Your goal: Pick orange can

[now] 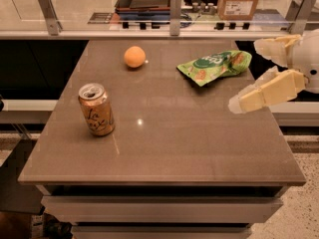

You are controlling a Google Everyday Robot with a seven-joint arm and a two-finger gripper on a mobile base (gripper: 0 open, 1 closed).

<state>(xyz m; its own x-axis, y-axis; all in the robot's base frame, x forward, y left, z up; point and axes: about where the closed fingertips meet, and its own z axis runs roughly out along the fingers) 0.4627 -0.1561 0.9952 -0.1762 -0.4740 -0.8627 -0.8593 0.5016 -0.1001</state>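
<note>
The orange can (96, 109) stands upright on the left part of the brown table (199, 148); it is metallic orange-gold with dark cursive lettering and a silver pull-tab top. My gripper (245, 76) comes in from the right edge of the camera view, over the table's right side. Its two cream fingers (266, 92) are spread apart with nothing between them. The gripper is far to the right of the can and apart from it.
A round orange fruit (134, 57) lies at the back left of the table. A green snack bag (214, 66) lies at the back right, just left of the gripper. A glass railing with metal posts (174, 6) runs behind the table.
</note>
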